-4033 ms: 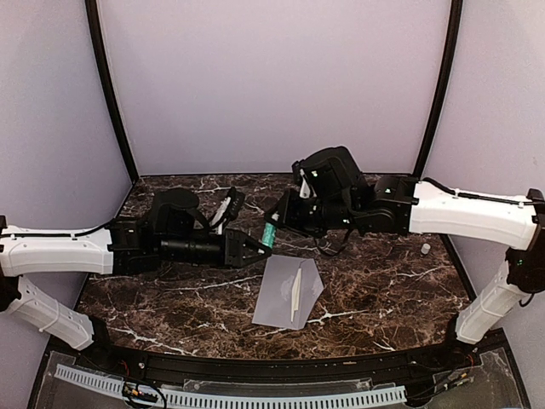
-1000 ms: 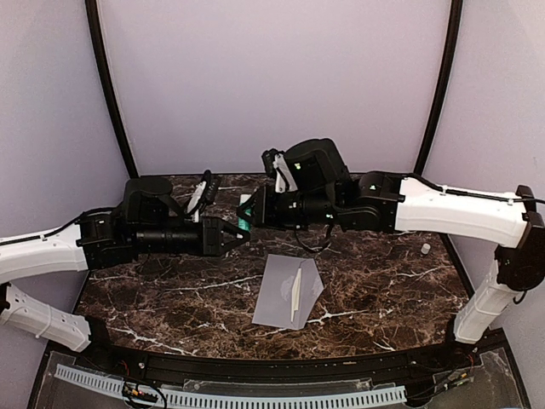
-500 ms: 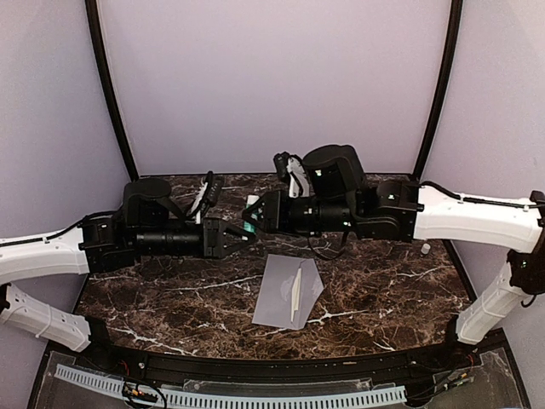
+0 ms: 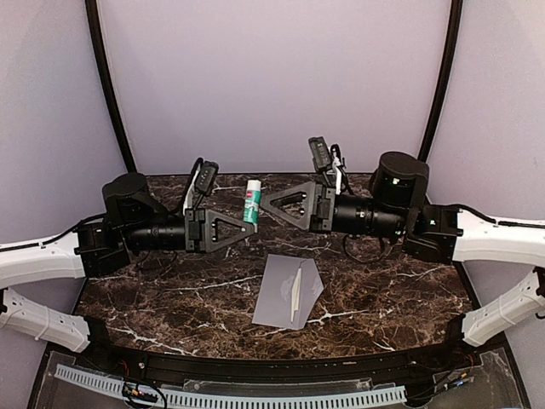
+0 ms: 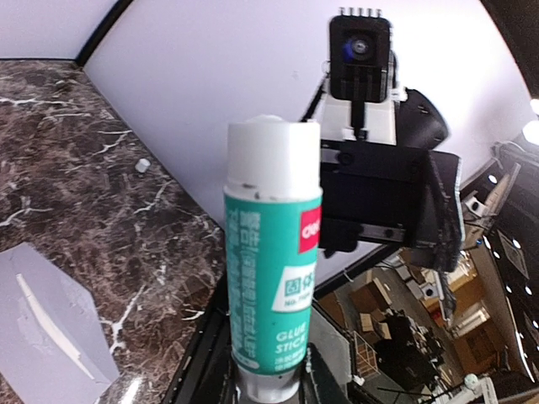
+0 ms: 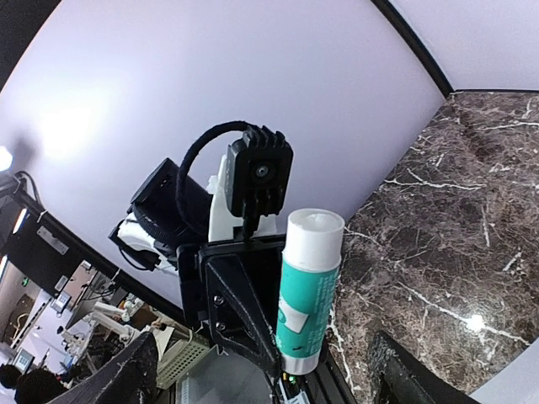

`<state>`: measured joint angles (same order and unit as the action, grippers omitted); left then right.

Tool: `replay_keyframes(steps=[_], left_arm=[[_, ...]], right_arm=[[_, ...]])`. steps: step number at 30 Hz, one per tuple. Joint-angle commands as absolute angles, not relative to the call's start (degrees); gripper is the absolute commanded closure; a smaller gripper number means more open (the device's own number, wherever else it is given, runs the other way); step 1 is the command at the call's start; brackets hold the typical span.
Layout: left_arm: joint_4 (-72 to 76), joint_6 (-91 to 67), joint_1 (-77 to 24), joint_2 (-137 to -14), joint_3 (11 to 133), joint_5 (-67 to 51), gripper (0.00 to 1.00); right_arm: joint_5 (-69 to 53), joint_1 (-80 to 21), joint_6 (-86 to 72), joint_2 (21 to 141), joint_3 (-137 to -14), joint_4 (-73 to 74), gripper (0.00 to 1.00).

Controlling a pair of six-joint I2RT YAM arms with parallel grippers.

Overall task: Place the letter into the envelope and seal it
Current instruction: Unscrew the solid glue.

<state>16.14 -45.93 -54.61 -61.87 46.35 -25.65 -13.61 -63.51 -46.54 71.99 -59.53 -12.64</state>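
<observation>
The left jaws clamp a teal-and-white glue stick (image 4: 252,202) upright, the right jaws gape wide and empty at its 3 o'clock, and the folded cream paper letter (image 4: 295,292) lies on the grey envelope (image 4: 274,300) at its 5 o'clock.

Dark brown marble-veined surface (image 4: 383,290). Lying flat near the front middle, a grey envelope (image 4: 274,298). Well apart from that, close to the side wall, a small white cap (image 5: 143,165).
</observation>
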Motion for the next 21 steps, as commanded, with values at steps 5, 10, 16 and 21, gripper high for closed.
replay_keyframes(steps=[5, 10, 16, 21], left_arm=[[33.42, -49.2, -54.41, -59.35, 43.61, -41.16, 1.0], [37.33, -51.04, -54.46, -59.38, 43.08, -44.24, 1.0], [38.53, -51.84, -54.57, -59.93, 43.32, -46.52, 1.0], [38.58, -52.0, -54.66, -59.68, 42.75, -46.52, 1.0]], right_arm=[[-25.86, -64.07, -45.59, 73.81, -57.76, -32.3, 0.18], [-27.44, -64.89, -46.81, 76.87, -59.89, -35.56, 0.24], [-28.56, -65.72, -47.35, 79.51, -62.35, -36.93, 0.37], [-28.99, -66.6, -47.99, 80.3, -62.54, -39.09, 0.51]])
